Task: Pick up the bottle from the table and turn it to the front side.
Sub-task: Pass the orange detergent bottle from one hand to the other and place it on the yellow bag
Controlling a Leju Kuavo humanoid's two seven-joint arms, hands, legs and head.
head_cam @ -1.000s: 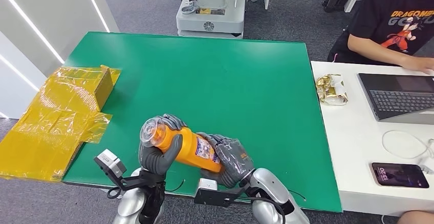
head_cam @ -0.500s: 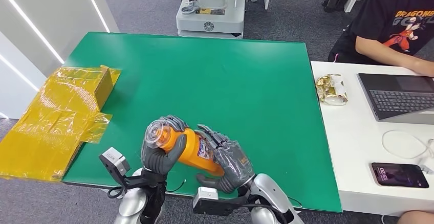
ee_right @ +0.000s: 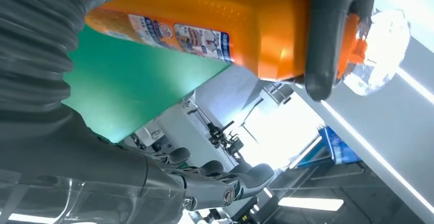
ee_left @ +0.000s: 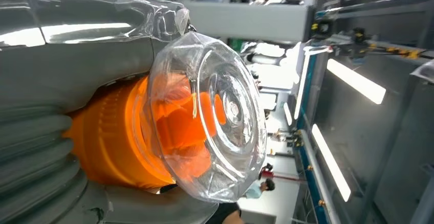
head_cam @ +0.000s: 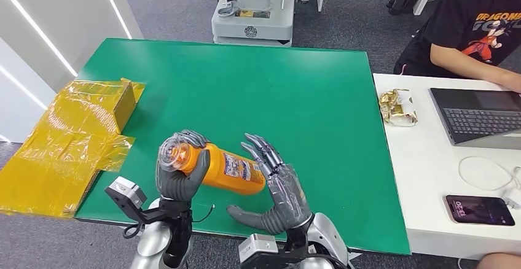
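Right hand [head_cam: 284, 196] newly off orange bottle [head_cam: 228, 170].

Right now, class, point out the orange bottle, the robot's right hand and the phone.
orange bottle [head_cam: 228, 169]: head view, on its labelled body.
right hand [head_cam: 284, 190]: head view, middle of the open palm.
phone [head_cam: 480, 210]: head view, centre of its screen.

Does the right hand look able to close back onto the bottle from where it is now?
Probably yes. The right hand is open beside the base of the bottle, which the left hand holds near the cap, with nothing between them.
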